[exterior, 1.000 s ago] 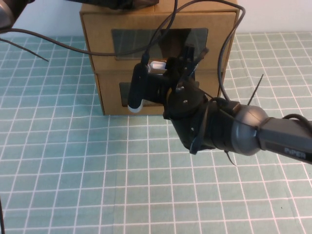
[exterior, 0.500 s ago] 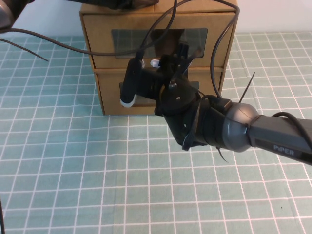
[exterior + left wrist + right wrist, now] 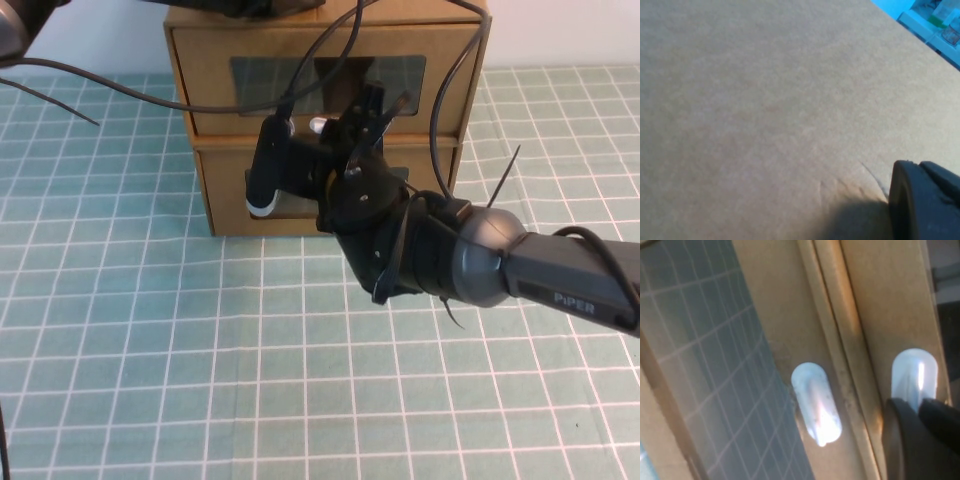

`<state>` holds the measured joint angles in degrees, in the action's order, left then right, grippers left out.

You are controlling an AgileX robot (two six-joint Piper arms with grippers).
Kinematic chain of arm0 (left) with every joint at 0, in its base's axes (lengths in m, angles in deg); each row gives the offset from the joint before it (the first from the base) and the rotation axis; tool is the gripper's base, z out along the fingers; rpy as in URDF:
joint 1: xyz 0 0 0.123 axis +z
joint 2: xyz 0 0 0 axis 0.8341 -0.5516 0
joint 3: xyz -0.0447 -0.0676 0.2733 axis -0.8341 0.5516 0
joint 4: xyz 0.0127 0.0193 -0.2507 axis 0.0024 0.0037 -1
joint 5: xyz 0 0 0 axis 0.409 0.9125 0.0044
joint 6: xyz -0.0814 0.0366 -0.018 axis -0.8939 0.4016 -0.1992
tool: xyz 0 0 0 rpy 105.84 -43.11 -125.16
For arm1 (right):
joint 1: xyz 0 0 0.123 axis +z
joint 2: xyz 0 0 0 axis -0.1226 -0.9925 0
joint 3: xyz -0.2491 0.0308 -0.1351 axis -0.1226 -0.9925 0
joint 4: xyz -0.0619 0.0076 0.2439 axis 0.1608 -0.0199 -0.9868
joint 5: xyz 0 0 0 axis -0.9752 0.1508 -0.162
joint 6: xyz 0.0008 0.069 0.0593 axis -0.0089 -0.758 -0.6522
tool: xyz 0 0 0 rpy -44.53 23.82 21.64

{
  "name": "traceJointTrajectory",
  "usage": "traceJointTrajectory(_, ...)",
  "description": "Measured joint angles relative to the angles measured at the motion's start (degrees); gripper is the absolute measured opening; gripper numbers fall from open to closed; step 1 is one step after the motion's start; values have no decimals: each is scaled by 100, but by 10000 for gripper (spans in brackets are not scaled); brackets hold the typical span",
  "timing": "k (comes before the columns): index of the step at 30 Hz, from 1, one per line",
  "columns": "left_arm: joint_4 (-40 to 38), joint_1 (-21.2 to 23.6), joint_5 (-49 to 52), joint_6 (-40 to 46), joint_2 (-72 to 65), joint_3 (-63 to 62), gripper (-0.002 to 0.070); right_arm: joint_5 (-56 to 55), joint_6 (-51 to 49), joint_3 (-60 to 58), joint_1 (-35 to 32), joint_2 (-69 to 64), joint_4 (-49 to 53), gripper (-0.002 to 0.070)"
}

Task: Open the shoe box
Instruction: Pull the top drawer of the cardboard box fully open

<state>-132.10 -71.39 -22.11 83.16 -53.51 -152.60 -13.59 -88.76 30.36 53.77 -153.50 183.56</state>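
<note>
Topping shoe box (image 3: 210, 150): left gripper (image 3: 922, 197); right gripper (image 3: 919, 432) at pull (image 3: 914, 371) (wrist-seen).

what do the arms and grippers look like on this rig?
Right arm: dark grey tube, rounded grey joint, white PIPER lettering, black cables looping up. Right gripper, at the box front by a white tab: black, with a black, white-tipped cylinder alongside. Left gripper, over the box top: black, mostly out of view.

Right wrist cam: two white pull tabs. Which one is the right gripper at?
The white tab the right gripper overlaps, across the seam from the window-side tab. Left gripper sits over bare cardboard.
</note>
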Motion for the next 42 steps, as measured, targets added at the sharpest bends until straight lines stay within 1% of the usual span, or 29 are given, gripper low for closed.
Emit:
traceJointTrajectory(5,-88,0,77,-67,-36,0,-5,98,-14,-415,106,191,199,17)
traceJointTrajectory(10,-54,0,93,-67,-57,0,-5,163,-400,-1142,401,720,238,15)
traceJointTrajectory(13,-54,0,82,-67,-57,0,-5,382,-630,-1677,721,1045,223,15)
traceJointTrajectory(18,-54,0,60,-67,-60,0,-5,838,-1109,-2536,1450,1545,63,15)
traceJointTrajectory(22,-54,0,60,-67,-70,0,-5,1147,-1528,-2990,1873,1771,25,15)
traceJointTrajectory(25,-54,0,51,-67,-70,0,-5,1227,-1660,-3074,1921,1796,25,15)
traceJointTrajectory(32,-54,0,49,-67,-70,0,-5,1206,-1631,-3097,1925,1841,-83,22)
traceJointTrajectory(35,-54,0,49,-67,-70,-3,-5,1029,-1337,-2904,1925,1922,-785,62)
traceJointTrajectory(38,-54,0,71,-83,-70,-36,-5,620,-866,-2760,1925,2080,-1627,139)
traceJointTrajectory(42,23,0,80,-198,4,-49,-5,-135,-318,-2712,1925,2391,-2279,239)
